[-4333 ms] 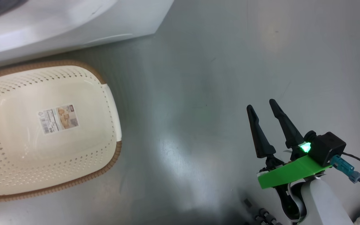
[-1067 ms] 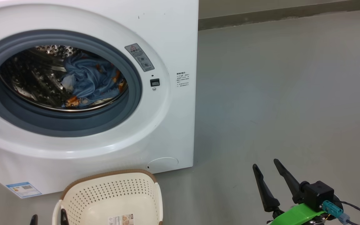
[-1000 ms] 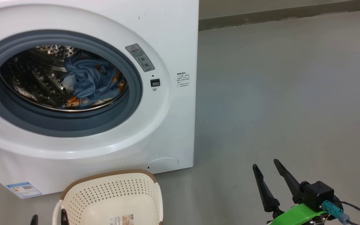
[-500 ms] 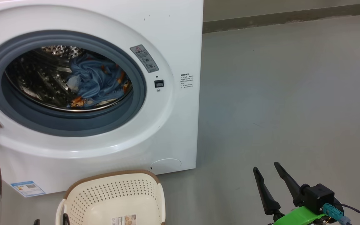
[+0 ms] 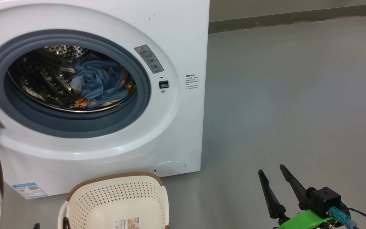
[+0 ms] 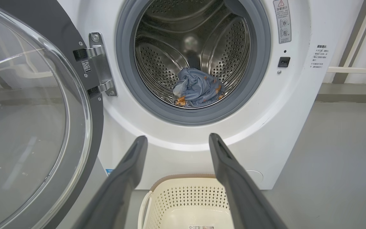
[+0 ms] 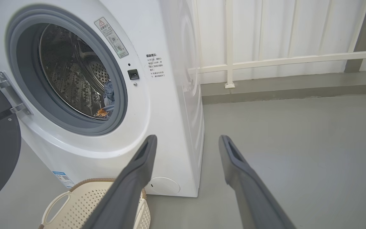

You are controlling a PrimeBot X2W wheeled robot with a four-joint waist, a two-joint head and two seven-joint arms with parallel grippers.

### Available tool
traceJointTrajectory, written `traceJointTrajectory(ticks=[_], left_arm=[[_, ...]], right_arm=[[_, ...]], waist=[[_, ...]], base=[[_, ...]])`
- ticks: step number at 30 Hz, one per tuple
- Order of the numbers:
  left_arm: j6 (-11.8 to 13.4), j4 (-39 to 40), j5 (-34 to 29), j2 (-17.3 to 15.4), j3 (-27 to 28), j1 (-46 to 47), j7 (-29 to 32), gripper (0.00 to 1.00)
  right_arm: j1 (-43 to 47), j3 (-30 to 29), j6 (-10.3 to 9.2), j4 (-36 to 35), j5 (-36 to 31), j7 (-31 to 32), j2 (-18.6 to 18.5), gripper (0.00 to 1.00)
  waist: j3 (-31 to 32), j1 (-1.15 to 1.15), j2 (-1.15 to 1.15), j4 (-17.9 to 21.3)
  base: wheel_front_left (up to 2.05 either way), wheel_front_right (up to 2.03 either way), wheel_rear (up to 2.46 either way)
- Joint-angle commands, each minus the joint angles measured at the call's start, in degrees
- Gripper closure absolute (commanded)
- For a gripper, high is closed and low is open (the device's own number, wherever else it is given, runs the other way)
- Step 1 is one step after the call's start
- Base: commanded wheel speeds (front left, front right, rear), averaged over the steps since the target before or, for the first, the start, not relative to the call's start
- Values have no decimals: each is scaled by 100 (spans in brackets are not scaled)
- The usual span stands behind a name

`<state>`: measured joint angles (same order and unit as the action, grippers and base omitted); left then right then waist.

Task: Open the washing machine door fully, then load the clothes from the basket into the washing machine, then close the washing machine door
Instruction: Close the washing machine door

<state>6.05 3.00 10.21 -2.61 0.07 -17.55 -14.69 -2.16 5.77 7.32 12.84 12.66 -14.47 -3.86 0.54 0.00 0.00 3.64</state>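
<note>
Two changes stand out, and both belong to the camera rather than to the goods: the head view no longer stares down into the bare basket as it does a few seconds back, but looks up at the machine; over the last second the whole picture also slides a little to the right, while nothing in the scene itself shifts. At the far left the door (image 6: 24, 121) hangs swung wide on its hinges, glass bowl facing out; next to it the washing machine (image 5: 176, 38) shows its round mouth unblocked, and the clothes (image 5: 100, 81) lie bunched low in the drum (image 6: 227, 41), blue with orange prints; below the mouth the basket (image 5: 116, 197) sits on the floor (image 5: 281, 95) just in front of the machine, with nothing but its label in the part that shows; the left gripper (image 6: 177, 137) hovers above it, jaws wide and holding nothing; at the right the right gripper (image 5: 271, 169) hangs over bare floor, jaws wide and empty, posed as a second ago. Loading looks finished, so by my reading only shutting the door remains; it lies nearest the left arm.
</note>
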Motion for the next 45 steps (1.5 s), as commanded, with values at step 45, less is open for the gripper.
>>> traceJointTrajectory(ticks=[45], left_arm=[[-224, -35, 77, -27, 434, 404, -30, 0]], right_arm=[[27, -1, 17, -189, -114, -44, 50, 0]], waist=[[-26, 0, 0, -422]], base=[[-82, 82, 0]])
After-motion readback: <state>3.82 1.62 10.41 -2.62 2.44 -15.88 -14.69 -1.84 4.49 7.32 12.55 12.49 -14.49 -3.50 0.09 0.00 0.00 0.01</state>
